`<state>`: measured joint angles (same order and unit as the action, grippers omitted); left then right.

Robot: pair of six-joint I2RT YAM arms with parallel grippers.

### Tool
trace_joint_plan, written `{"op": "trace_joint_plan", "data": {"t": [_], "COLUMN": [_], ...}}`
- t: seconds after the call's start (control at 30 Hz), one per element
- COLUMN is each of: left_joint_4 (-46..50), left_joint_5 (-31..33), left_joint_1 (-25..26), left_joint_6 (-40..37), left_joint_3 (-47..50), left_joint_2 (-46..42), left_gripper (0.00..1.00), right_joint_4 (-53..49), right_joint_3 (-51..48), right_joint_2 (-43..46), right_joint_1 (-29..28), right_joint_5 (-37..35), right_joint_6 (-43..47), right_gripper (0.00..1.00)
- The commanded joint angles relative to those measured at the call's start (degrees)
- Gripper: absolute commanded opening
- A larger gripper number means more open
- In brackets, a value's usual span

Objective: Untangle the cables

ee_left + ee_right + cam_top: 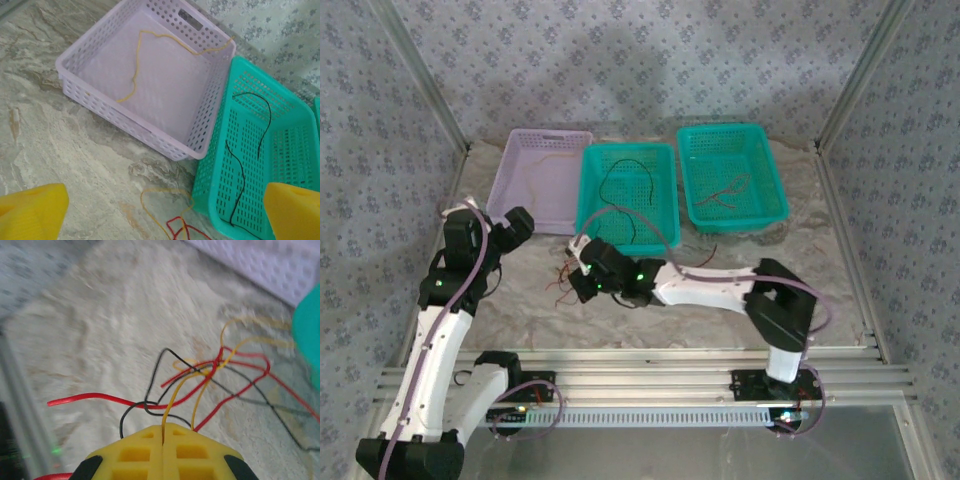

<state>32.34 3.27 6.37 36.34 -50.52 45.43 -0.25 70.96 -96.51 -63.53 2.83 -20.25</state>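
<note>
Looks like the pull-one-strand-free step, going by the grip. Got the right claw squeezed fully shut on a yellow-orange cable, pinched right in the seam between the fingers, low over the counter. Can see the rest of the cables knotted just ahead of that claw: red, black and more yellow-orange, all crossing at one spot. From the overhead view, same bunch lying on the counter just in front of the middle teal basket.

Left claw spread to the max, holding nothing, hanging over the counter near the lilac basket with the edge of the tangle just below.

Partly sorted by the look of it: a pale yellowish strand in the lilac basket, a black strand in the middle teal one, something reddish in the far teal basket.

Next up, probably: lift and drag slowly away from the knot, watching for red and black loops riding along. Might need the left claw down on the bunch to pin it, otherwise a fair risk of hauling the whole clump. Can't tell how tightly wrapped at the crossing, so no yanking.
</note>
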Motion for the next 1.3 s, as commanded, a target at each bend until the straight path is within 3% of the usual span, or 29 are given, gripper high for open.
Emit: {"op": "trace_joint_plan", "data": {"t": [0.0, 0.23, 0.4, 0.7, 0.77, 0.9, 1.1, 1.27], "left_joint_4": [-1.4, -6.9, -17.7, -29.7, -30.2, -30.4, -25.8, -29.1], "left_joint_5": [-6.1, -22.3, -33.4, -43.8, -45.0, -44.9, -44.9, -46.1], "left_joint_1": [-0.4, -0.1, 2.0, 7.4, 8.3, 9.1, 9.2, 10.7], "left_joint_6": [0.8, 6.8, 14.3, 21.2, 21.3, 21.1, 16.0, 17.4], "left_joint_3": [0.6, 3.9, 6.9, 10.8, 11.2, 12.6, 13.1, 16.8], "left_joint_2": [-0.3, -1.2, -1.8, 0.4, 1.4, 1.2, 0.1, 0.0], "left_gripper": [1.0, 1.0, 1.0, 0.98, 0.97, 0.83, 0.74, 0.75], "right_joint_4": [-3.3, 0.4, 1.9, 3.8, 4.1, 4.5, 6.5, 6.4], "right_joint_3": [-0.9, -1.5, -1.4, -4.2, -4.8, -6.5, -8.1, -8.6], "right_joint_2": [5.9, 15.4, 18.9, 22.5, 23.3, 25.2, 27.9, 30.0], "right_joint_1": [2.3, 7.4, 11.6, 15.6, 15.5, 15.9, 17.9, 18.2], "right_joint_5": [10.2, 26.0, 29.8, 31.8, 31.6, 30.9, 31.7, 31.5], "right_joint_6": [1.0, -3.0, -4.6, -6.2, -5.6, -5.1, -7.5, -7.6], "right_gripper": [0.0, 0.0, 0.0, 0.0, 0.0, 0.0, 0.0, 0.0]}}
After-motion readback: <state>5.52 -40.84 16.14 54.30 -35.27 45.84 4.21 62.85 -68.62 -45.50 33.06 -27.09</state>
